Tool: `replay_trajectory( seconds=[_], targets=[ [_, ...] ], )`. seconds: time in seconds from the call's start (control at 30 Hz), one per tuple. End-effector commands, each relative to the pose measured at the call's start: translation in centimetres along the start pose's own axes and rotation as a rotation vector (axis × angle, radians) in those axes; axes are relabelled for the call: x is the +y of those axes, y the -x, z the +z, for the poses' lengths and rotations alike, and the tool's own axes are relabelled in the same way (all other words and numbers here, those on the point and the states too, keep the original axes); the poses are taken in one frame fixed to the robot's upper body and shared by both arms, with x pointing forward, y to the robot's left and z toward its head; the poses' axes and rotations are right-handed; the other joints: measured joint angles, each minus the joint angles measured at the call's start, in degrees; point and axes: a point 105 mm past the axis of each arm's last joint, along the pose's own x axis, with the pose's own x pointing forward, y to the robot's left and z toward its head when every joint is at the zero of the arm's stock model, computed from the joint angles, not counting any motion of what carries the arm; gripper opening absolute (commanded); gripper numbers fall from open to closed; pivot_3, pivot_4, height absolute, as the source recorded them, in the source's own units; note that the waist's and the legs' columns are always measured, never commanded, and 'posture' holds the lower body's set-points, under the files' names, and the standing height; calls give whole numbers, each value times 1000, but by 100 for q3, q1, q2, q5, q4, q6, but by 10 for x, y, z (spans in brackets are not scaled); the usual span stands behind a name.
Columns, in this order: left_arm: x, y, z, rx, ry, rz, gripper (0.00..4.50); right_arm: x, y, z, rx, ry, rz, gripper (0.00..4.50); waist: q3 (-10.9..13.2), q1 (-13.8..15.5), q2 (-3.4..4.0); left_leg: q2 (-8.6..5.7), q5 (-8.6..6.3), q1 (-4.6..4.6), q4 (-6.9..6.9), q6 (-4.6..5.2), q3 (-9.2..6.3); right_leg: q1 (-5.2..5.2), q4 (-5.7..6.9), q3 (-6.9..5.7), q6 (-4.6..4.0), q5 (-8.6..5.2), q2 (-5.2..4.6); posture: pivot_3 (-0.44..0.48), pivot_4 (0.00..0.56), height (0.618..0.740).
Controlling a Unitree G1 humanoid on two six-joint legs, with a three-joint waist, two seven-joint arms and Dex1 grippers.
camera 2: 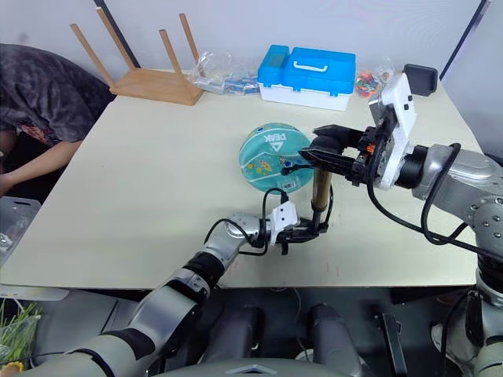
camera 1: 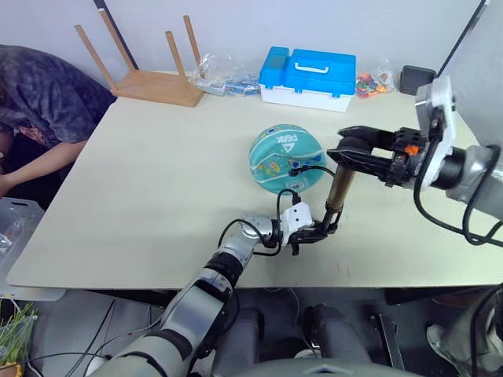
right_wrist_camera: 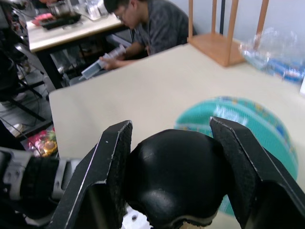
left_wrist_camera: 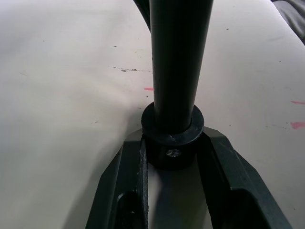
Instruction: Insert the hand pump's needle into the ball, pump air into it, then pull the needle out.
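The teal ball [camera 1: 283,157] rests at mid-table. Just right of it the hand pump [camera 1: 339,188] stands upright, bronze cylinder on its black end cap [left_wrist_camera: 172,129]. My left gripper [camera 1: 321,232] is shut on that bottom cap, and its fingers [left_wrist_camera: 131,181] flank the cap at table level. My right gripper [camera 1: 350,149] is shut on the black T-handle [right_wrist_camera: 176,176] at the top. The thin black hose [camera 1: 318,167] arcs from the pump to the ball. It ends in the needle's small black fitting [camera 1: 293,166] against the ball's side. The pin itself is hidden.
A blue and white toolbox [camera 1: 308,77] stands at the table's far edge. Left of it are clear plastic bags [camera 1: 224,75] and an upturned wooden stool [camera 1: 149,75]. A person [camera 1: 39,102] leans in at the table's left side. Bare tabletop [camera 1: 157,204] spreads left of the ball.
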Motion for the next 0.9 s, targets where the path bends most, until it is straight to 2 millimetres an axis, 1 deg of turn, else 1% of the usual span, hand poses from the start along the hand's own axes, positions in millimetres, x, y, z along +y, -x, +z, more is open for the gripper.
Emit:
replay_trajectory(
  seconds=[0.03, 0.07, 0.1, 0.13, 0.23, 0.27, 0.33, 0.4, 0.43, 0.47, 0.53, 0.6, 0.67, 0.73, 0.77, 0.83, 0.9],
  targets=[
    [-22, 8, -53, 187, 108, -34, 954, 3, 1, 7, -30, 52, -4, 2074, -8, 2, -4, 0, 0, 0, 0, 0, -1, 0, 0, 0, 0, 0, 0, 0, 150, 740],
    [-22, 8, -54, 186, 109, -31, 954, 2, 0, 0, -20, 38, -6, 2074, -17, 2, -6, 0, 0, 0, 0, 0, -1, 0, -1, -1, 0, 0, 0, 0, 150, 740],
    [-22, 8, -54, 186, 110, -29, 954, -1, 0, -13, 8, 12, -19, 2074, -29, 2, -10, 0, 0, 0, 0, 0, -1, 1, -1, -1, 0, 0, 0, 0, 150, 740],
    [-22, 8, -54, 186, 111, -27, 954, -4, 0, -23, 25, -5, -26, 2074, -54, 2, -24, 0, -1, 1, -1, 1, -1, 3, -4, -2, 0, 0, 0, 0, 150, 740],
    [-21, 9, -55, 184, 117, -20, 954, -10, 0, -70, 113, -86, -57, 2074, -106, -4, -52, 6, -3, 18, -12, 4, -8, 23, -28, -11, 14, -8, 3, 0, 150, 740],
    [-21, 9, -55, 183, 118, -18, 954, -10, -1, -82, 137, -95, -59, 2074, -133, -10, -58, 9, -4, 25, -14, 6, -7, 32, -34, -12, 16, -9, 4, 0, 150, 740],
    [-21, 9, -55, 182, 120, -13, 954, -10, -3, -99, 161, -110, -62, 2074, -163, -19, -60, 11, -10, 48, -20, 15, 0, 48, -40, -9, 17, -11, 4, 0, 150, 740],
    [-20, 8, -55, 179, 124, -5, 954, -10, -5, -127, 208, -141, -79, 2074, -193, -25, -69, 11, -10, 90, -45, 15, 10, 80, -49, 2, 18, -13, 3, 0, 150, 740],
    [-20, 8, -55, 177, 124, -2, 954, -9, -6, -144, 236, -162, -88, 2074, -205, -25, -71, 13, -12, 110, -56, 15, 9, 101, -58, 1, 14, -17, 6, 0, 150, 740],
    [-20, 8, -54, 176, 125, -1, 954, -9, -7, -156, 253, -176, -95, 2074, -221, -26, -76, 16, -12, 111, -59, 15, 8, 100, -60, 0, 11, -19, 7, 0, 150, 740],
    [-20, 8, -54, 174, 126, 1, 954, -9, -6, -177, 289, -190, -111, 2074, -247, -27, -78, 17, -12, 112, -64, 15, 8, 100, -64, 0, 11, -19, 9, 0, 150, 740],
    [-20, 8, -54, 172, 127, 3, 954, -9, -6, -189, 302, -201, -123, 2074, -266, -32, -80, 17, -12, 113, -65, 15, 10, 100, -65, 1, 12, -18, 8, 0, 150, 740],
    [-20, 8, -55, 173, 127, 4, 954, -11, -7, -191, 299, -195, -128, 2074, -289, -36, -81, 17, -12, 118, -67, 15, 10, 103, -64, 3, 12, -18, 10, 0, 150, 740],
    [-21, 8, -56, 176, 128, 5, 954, -14, -8, -181, 271, -175, -130, 2074, -298, -38, -85, 18, -12, 120, -68, 15, 9, 105, -65, 1, 11, -19, 12, 0, 150, 740],
    [-21, 8, -56, 178, 128, 4, 954, -17, -8, -172, 246, -161, -133, 2074, -299, -38, -83, 19, -12, 121, -68, 15, 8, 106, -65, 1, 6, -22, 13, 0, 150, 740],
    [-22, 8, -58, 185, 128, 3, 954, -25, -8, -143, 182, -114, -138, 2074, -298, -37, -81, 20, -12, 121, -68, 15, 7, 106, -65, 1, 3, -24, 12, 0, 150, 740],
    [-23, 8, -60, 191, 128, 1, 954, -30, -7, -104, 108, -61, -137, 2074, -292, -34, -72, 20, -12, 117, -67, 15, 5, 102, -65, 1, 3, -24, 10, 0, 150, 740]
  ],
)
